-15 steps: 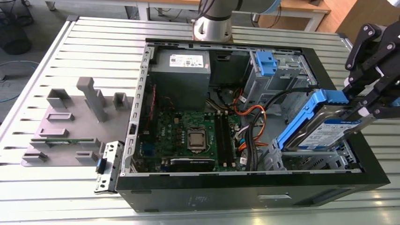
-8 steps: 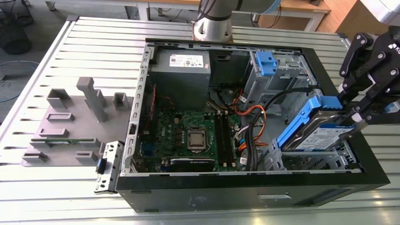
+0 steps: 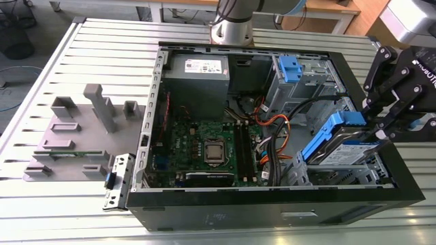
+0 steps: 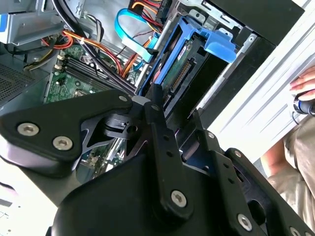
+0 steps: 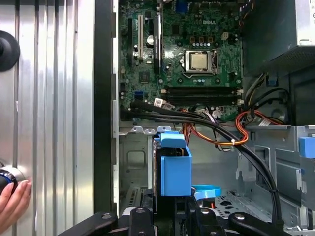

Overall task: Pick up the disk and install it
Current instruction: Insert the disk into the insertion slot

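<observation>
A ribbed metal table [image 3: 68, 214] carries an open computer case [image 3: 272, 204]. In the exterior view the gripper [image 3: 379, 128] clamps the disk [image 3: 340, 148], tilted, its long axis slanting down toward the drive bay [image 3: 344, 174]. In the second wrist view the fingers [image 4: 160, 128] hide the contact. In the first wrist view the disk's blue rail [image 5: 175, 172] rises between the jaws.

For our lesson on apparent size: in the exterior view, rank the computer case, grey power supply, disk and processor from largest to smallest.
1. computer case
2. grey power supply
3. disk
4. processor
</observation>
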Tool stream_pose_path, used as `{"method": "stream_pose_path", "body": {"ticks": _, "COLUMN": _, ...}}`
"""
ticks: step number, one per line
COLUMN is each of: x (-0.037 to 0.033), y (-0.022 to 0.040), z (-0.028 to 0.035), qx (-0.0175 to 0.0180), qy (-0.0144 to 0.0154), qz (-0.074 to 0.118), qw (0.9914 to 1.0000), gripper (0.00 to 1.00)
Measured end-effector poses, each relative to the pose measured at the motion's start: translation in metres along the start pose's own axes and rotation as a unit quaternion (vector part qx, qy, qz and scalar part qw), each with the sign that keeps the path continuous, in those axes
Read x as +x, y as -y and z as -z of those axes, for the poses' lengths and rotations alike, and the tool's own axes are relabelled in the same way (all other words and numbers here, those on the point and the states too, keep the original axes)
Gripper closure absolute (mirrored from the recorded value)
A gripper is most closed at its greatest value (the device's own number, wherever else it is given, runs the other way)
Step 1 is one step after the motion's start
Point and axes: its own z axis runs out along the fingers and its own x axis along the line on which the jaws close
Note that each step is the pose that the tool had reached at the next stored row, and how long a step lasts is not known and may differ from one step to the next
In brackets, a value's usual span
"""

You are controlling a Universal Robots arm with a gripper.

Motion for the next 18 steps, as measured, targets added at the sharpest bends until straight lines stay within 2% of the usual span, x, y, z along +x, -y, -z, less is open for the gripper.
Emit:
{"method": "stream_pose_path", "body": {"ticks": 2, "x": 0.0000, "y": 0.0001, "z": -0.0023, "qx": 0.0000, "qy": -0.0001, "qz": 0.000, "qw": 1.00000, "gripper": 0.65}}
{"method": "stream_pose_path", "body": {"ticks": 11, "x": 0.0001, "y": 0.0002, "z": -0.0040, "qx": 0.0000, "qy": 0.0002, "qz": 0.000, "qw": 1.00000, "gripper": 0.65}}
{"method": "stream_pose_path", "body": {"ticks": 18, "x": 0.0006, "y": 0.0008, "z": -0.0161, "qx": 0.0000, "qy": -0.0001, "qz": 0.000, "qw": 1.00000, "gripper": 0.65}}
